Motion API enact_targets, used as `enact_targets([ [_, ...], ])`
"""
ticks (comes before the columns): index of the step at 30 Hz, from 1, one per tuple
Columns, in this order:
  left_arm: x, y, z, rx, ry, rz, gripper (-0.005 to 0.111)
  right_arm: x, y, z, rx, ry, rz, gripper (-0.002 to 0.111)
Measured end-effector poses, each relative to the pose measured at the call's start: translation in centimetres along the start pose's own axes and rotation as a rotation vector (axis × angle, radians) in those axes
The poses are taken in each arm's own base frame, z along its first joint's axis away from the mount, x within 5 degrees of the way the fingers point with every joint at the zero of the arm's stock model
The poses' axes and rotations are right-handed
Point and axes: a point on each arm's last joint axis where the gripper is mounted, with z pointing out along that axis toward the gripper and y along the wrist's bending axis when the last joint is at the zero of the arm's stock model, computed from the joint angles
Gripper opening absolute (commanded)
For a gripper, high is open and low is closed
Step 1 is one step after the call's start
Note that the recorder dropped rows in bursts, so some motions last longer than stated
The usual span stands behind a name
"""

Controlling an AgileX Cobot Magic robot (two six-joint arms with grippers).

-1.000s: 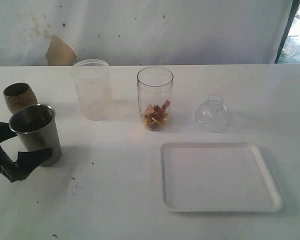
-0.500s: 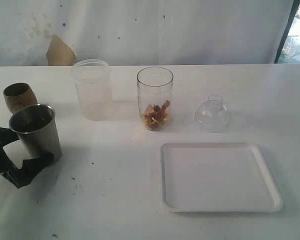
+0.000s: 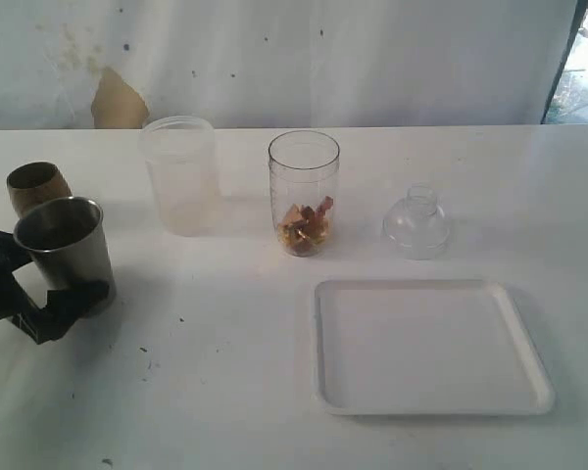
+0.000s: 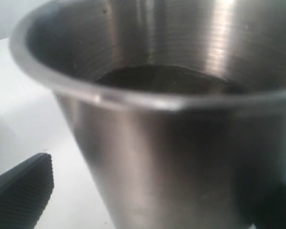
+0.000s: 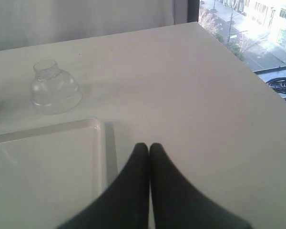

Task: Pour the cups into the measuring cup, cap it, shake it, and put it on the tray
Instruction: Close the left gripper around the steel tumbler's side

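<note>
The steel tumbler stands at the table's left and fills the left wrist view. My left gripper is open and straddles its lower half; one ribbed finger stands apart from the wall. Behind it is the wooden cup. The frosted plastic cup and the clear measuring cup, with orange-brown bits at its bottom, stand mid-table. The white tray lies front right. My right gripper is shut and empty, just off the tray's rim; it does not show in the exterior view.
A small clear dome lid sits behind the tray, also in the right wrist view. The table's right edge drops off beyond my right gripper. A white wall backs the table.
My left gripper has moved slightly right and back, and the steel tumbler between its fingers has shifted slightly left and back. Everything else is as before.
</note>
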Motion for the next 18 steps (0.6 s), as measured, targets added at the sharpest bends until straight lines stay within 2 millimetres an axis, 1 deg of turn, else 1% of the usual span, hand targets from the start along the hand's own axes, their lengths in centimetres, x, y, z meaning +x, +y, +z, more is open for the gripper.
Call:
enact_targets([
  [6,-0.18,0.07,0.16,0.032,-0.004,0.013,0.105,0.0,0.0,0.0,0.0,0.0,0.007,0.0],
  [18,-0.27,0.23,0.23,0.03,-0.007,0.011,0.105,0.0,0.0,0.0,0.0,0.0,0.018,0.0],
])
